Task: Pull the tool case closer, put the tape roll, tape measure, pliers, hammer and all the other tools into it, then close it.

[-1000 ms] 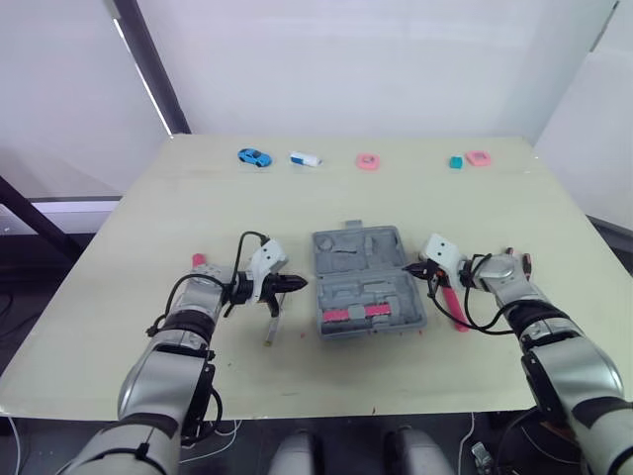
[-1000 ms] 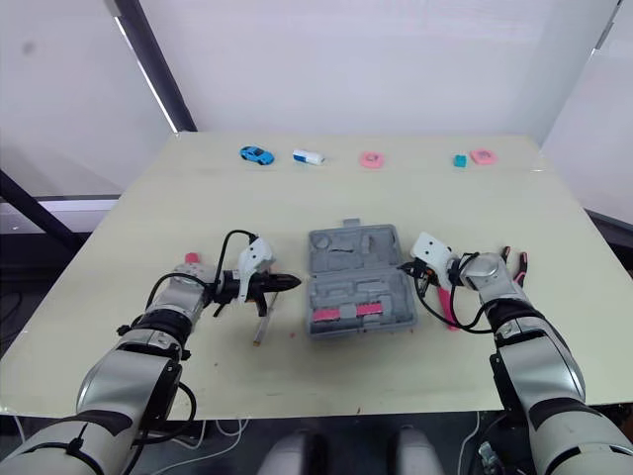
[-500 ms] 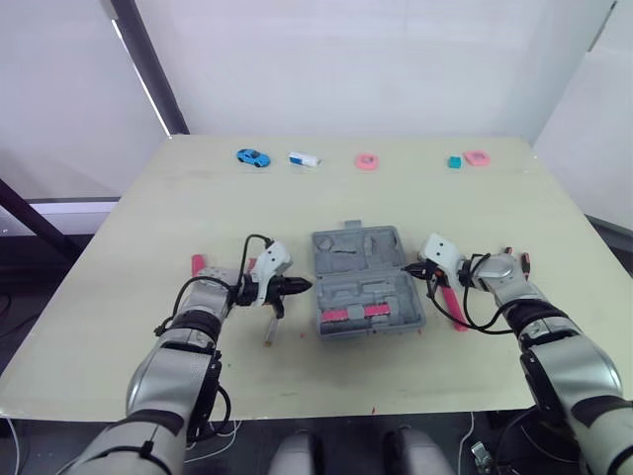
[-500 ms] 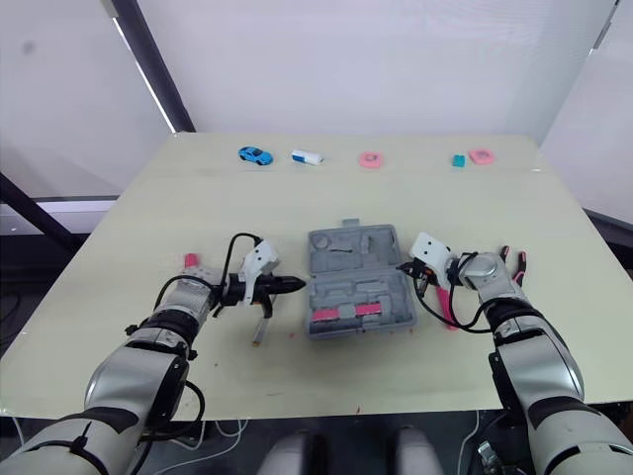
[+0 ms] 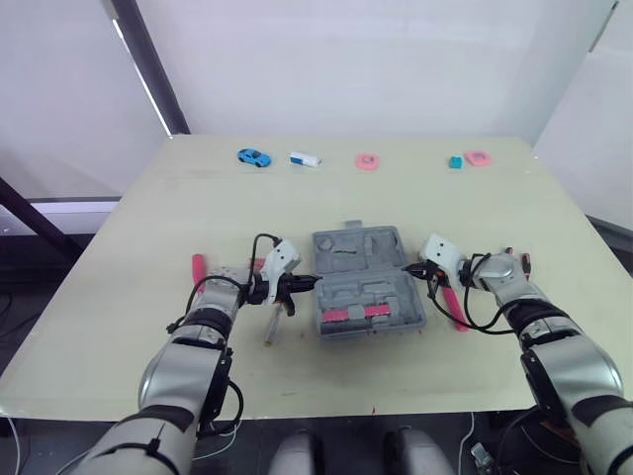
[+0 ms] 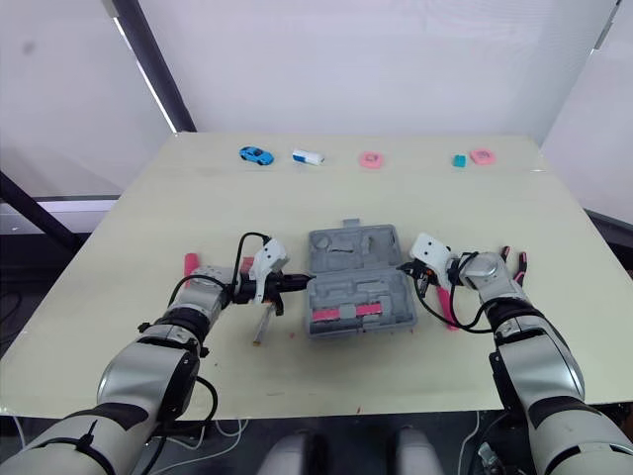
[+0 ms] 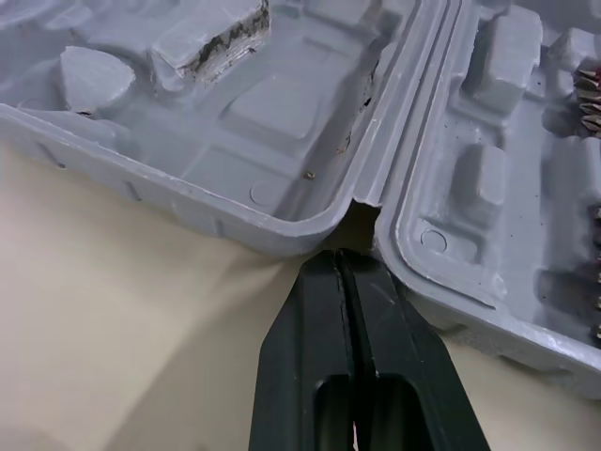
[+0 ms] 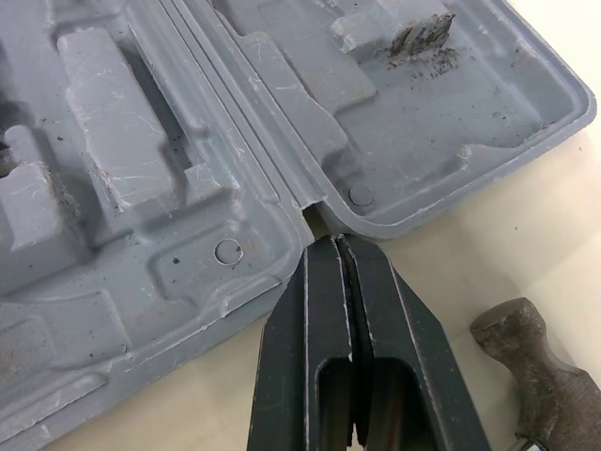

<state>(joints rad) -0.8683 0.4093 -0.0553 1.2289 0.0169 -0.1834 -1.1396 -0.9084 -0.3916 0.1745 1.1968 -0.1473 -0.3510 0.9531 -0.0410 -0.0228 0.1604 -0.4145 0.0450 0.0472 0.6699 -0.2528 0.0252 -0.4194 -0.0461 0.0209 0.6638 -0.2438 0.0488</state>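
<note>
The case (image 5: 361,252) lies open and flat on the table (image 5: 297,188), toward the front edge and between the two grippers, one half farther from the robot and the other nearer. It looks like moulded hard plastic: stiff, fairly light with so little in it, and likely to slide readily on the smooth tabletop. The thin hinge line between the halves is probably the weak spot, and the far half could flop if the case is lifted. A good hold would be the outer wall of the near half on either side, or an even pull from both ends so the case does not swivel. The left gripper (image 7: 340,256) has its fingers pressed together with nothing between them, tips touching the notch where the halves meet on the case's left side. The right gripper (image 8: 338,241) is likewise closed and empty, its tips at the matching notch on the right, with the hammer (image 5: 455,309) just beside it. Compared with a second ago, the left gripper has advanced: its tips then stood apart from the case's left edge and now meet it. The right gripper and the case sit where they did, so the case is no closer to the robot.
</note>
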